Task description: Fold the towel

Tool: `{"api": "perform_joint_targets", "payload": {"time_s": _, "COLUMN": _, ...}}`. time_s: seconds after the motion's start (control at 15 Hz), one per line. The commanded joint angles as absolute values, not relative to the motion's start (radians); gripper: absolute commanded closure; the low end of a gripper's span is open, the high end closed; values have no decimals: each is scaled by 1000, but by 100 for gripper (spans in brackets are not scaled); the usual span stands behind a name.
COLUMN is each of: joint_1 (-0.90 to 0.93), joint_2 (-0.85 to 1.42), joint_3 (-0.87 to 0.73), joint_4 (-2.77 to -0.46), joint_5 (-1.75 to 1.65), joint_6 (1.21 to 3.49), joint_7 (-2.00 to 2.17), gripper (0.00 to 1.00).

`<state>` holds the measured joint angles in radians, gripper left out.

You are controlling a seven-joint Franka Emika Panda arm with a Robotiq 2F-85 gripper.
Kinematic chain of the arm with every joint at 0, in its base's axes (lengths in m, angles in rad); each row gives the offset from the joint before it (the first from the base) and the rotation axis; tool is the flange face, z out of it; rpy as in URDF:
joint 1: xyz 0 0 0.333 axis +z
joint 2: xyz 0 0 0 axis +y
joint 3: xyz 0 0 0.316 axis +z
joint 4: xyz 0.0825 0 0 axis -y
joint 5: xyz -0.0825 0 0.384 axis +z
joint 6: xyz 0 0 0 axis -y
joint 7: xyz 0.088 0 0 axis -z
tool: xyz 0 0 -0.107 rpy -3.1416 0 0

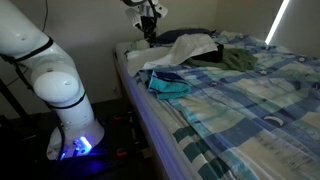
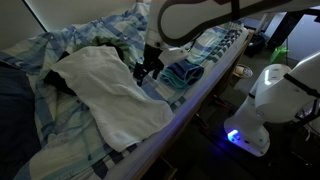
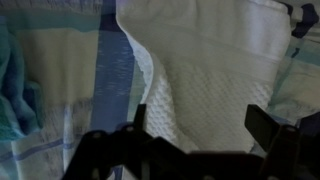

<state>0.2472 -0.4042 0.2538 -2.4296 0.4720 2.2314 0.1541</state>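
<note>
With jaws standing wide apart and empty, the gripper point(image 3: 200, 135) is hovering over the towel point(image 3: 215, 70), whose edge is lying between them; closing too deep is probably risking pinching the plaid sheet point(image 3: 70, 90) underneath too.

Soft cloths, glossy arm
Towel point(image 3: 215, 80): matt waffle-weave cloth; plaid bedsheet point(image 3: 70, 90) smoother; arm casing point(image 1: 55, 80), nine o'clock, glossy white.

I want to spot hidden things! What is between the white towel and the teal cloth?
Just a bare strip of blue plaid bedsheet, seen in the wrist view between the towel and the teal cloth.
</note>
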Motion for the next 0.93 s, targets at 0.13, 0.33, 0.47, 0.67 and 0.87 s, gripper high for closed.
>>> {"api": "perform_joint_targets", "payload": {"time_s": 0.13, "joint_1": 269, "joint_2": -394, "joint_3": 231, "joint_4": -2432, "joint_5": 507, "joint_6": 2257, "joint_7": 145, "gripper": 0}}
{"api": "perform_joint_targets", "payload": {"time_s": 0.33, "joint_1": 268, "joint_2": -346, "joint_3": 222, "joint_4": -2427, "joint_5": 547, "joint_6": 2361, "joint_7": 131, "gripper": 0}}
{"api": "perform_joint_targets", "payload": {"time_s": 0.47, "joint_1": 268, "joint_2": -312, "joint_3": 213, "joint_4": -2417, "joint_5": 570, "joint_6": 2424, "joint_7": 119, "gripper": 0}}
{"api": "perform_joint_targets", "payload": {"time_s": 0.67, "joint_1": 275, "joint_2": -247, "joint_3": 188, "joint_4": -2391, "joint_5": 612, "joint_6": 2501, "joint_7": 55, "gripper": 0}}
{"api": "perform_joint_targets", "payload": {"time_s": 0.87, "joint_1": 264, "joint_2": -168, "joint_3": 168, "joint_4": -2342, "joint_5": 624, "joint_6": 2541, "joint_7": 7, "gripper": 0}}
